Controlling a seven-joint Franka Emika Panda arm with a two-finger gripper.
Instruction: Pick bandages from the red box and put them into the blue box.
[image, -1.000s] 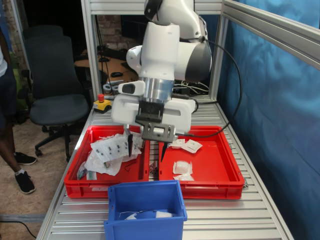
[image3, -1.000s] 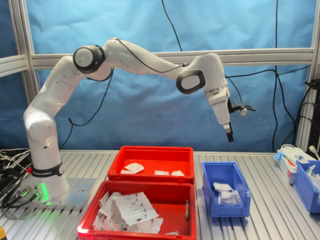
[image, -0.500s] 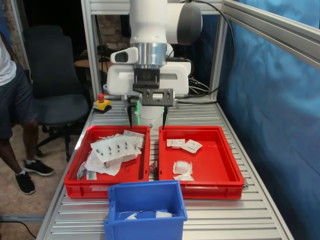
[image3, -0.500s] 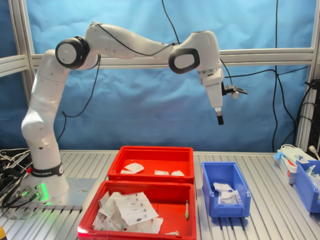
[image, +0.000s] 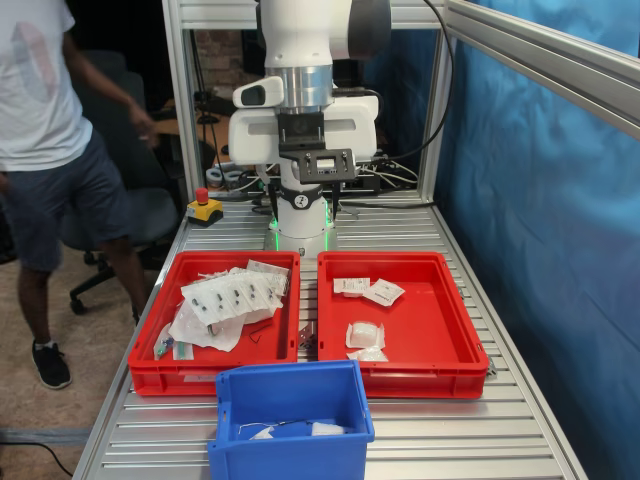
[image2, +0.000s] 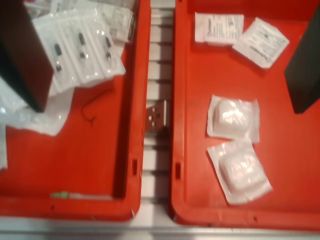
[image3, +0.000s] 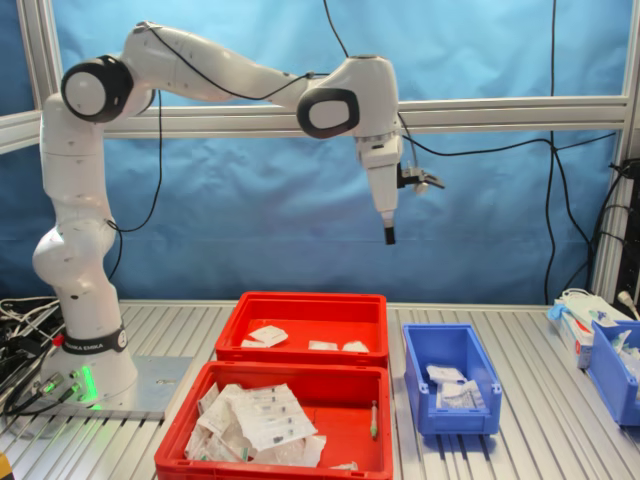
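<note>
Gripper (image3: 389, 236) high over red box (image3: 372, 312) — empty, open-fingered

Second red tray (image: 150, 372) with white sheets (image: 228, 305); emergency button (image: 203, 203); standing person (image: 55, 140).

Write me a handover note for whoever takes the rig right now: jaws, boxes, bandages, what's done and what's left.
Gripper: raised high above the trays, jaws open, holding nothing.
Red box: four bandages inside, two flat ones at the far end, two puffier ones nearer the blue box.
Blue box: already holds a few white packets.
Other red tray: large white sheets, not part of the job.
Left: bring the arm down over the red box, pick each remaining bandage, drop it in the blue box.
</note>
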